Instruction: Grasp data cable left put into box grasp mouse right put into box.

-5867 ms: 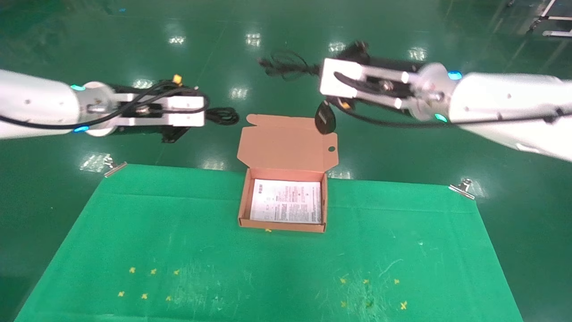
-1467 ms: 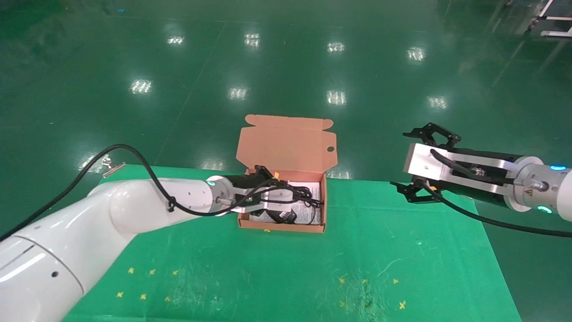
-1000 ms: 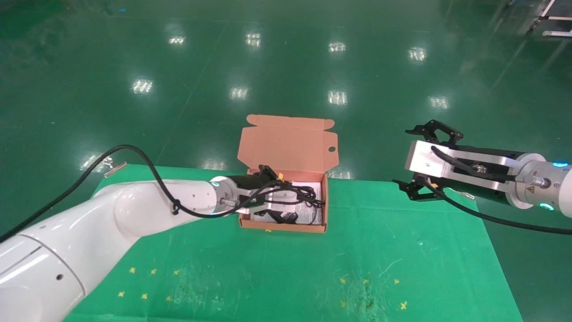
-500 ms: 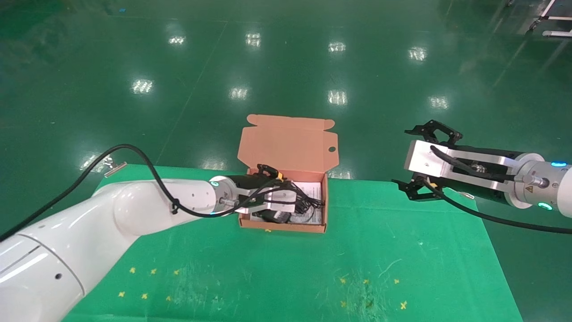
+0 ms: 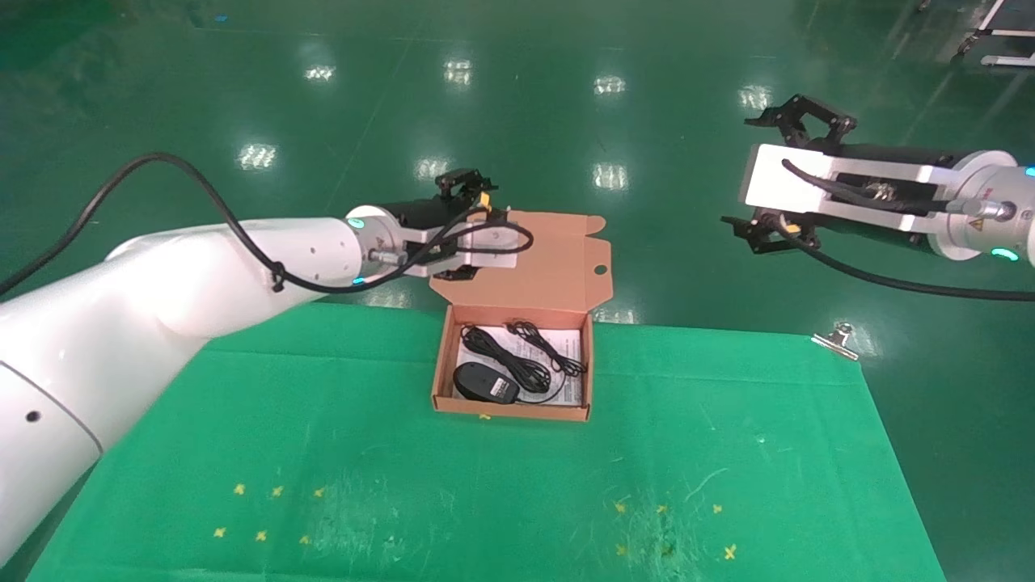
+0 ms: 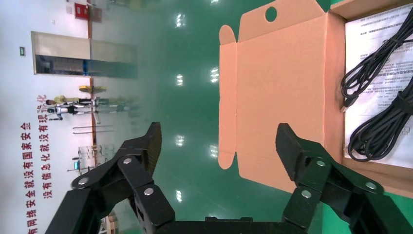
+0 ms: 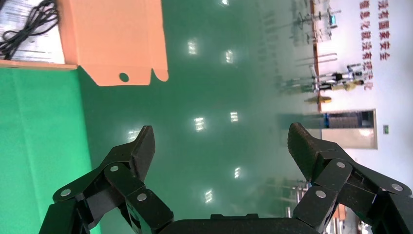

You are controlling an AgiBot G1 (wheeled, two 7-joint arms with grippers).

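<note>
The salmon-orange box (image 5: 509, 411) stands open at the far middle of the green cloth, its lid (image 5: 525, 259) upright. Inside on the white sheet lie the black mouse (image 5: 483, 382), the coiled data cable (image 5: 503, 361) and the mouse's thin cord (image 5: 548, 349). My left gripper (image 5: 457, 226) is open and empty, raised beside the lid's left edge. In the left wrist view the gripper (image 6: 219, 139) faces the lid (image 6: 282, 87), with the cable (image 6: 384, 126) off to one side. My right gripper (image 5: 764, 174) is open and empty, high to the box's right; it also shows in the right wrist view (image 7: 221, 141).
The green cloth (image 5: 485, 485) covers the table and is held by a metal clip (image 5: 837, 339) at the far right corner. Small yellow marks (image 5: 267, 509) dot its near part. Shiny green floor lies beyond the table.
My left gripper has let go of the data cable, lifted out of the box and risen beside the lid. The right arm has risen higher, still open.
</note>
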